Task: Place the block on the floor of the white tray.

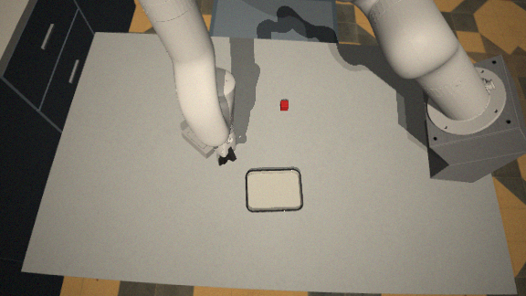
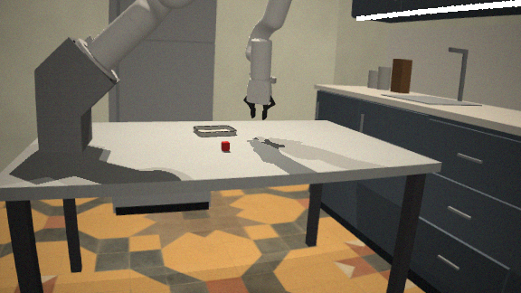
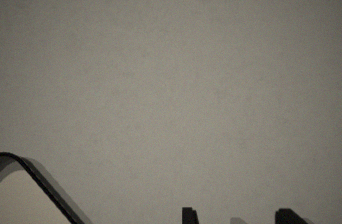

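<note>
Claw point(image 2: 259, 113): half spread, pinching nothing; the fingers hang in the air with only a gap between them.
Claw position: high above the table point(image 1: 137, 223), pointing straight down, near the tray's point(image 1: 247, 191) corner but not over it. In the wrist view only the two fingertips and one rounded tray corner point(image 3: 22, 167) show at the bottom edge.
Block point(image 1: 284, 104): small, red, sitting on the table by itself, well apart from the claw and separate from the tray.
Why the claw is narrowed: likely pre-set to a width a little over the block's, so the closing stroke is short. This is a judgement.
Why the height: likely a safe travel height, above the tray rim and the block.
Tray: white floor, dark raised rim, lying flat on the table; nothing in it.
Step in hand: approach. The block is not yet picked, so the arm must cross to it, drop, and close.
Table surface: plain pale grey, matte, carrying the arm's shadow.
Base point(image 1: 470, 168): grey pedestal at one table edge.
Room: kitchen with dark cabinets point(image 2: 475, 166), a counter point(image 2: 488, 114) with a tap point(image 2: 460, 71) and a brown box point(image 2: 402, 75), and patterned orange and grey floor tiles point(image 2: 217, 248).
</note>
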Action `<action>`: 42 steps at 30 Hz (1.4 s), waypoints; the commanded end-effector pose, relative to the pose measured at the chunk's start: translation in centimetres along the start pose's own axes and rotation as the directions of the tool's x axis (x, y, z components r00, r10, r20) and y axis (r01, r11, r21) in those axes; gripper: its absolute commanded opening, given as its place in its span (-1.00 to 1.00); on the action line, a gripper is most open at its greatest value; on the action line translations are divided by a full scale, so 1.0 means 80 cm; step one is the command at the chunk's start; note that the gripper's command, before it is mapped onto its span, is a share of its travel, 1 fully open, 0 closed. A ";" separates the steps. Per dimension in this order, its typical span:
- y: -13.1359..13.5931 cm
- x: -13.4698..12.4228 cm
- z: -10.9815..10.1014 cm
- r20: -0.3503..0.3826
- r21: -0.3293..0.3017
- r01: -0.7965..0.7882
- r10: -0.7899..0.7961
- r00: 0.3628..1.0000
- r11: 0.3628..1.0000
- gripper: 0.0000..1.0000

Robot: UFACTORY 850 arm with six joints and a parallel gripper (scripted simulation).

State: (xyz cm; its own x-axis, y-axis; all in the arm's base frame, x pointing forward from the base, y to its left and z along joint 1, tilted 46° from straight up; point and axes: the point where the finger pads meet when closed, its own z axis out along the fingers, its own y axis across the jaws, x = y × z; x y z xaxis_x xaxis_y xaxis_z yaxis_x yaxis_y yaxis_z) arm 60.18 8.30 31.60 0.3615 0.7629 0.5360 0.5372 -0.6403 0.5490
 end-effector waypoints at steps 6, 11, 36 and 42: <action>-0.003 -0.102 -0.011 0.020 -0.025 -0.219 0.220 0.975 0.975 -0.05; -0.004 -0.142 -0.015 0.033 -0.041 -0.302 0.303 0.952 0.953 -0.05; -0.014 -0.369 -0.038 0.077 -0.147 -0.706 0.720 0.690 0.693 -0.05; -0.014 -0.369 -0.038 0.077 -0.147 -0.706 0.720 0.690 0.693 -0.05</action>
State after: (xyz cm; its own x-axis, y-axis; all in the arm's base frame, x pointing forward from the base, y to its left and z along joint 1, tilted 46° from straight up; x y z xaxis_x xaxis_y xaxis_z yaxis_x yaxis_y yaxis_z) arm 46.63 -13.68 17.20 0.6950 0.0741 0.7152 0.0050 -0.9951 0.0983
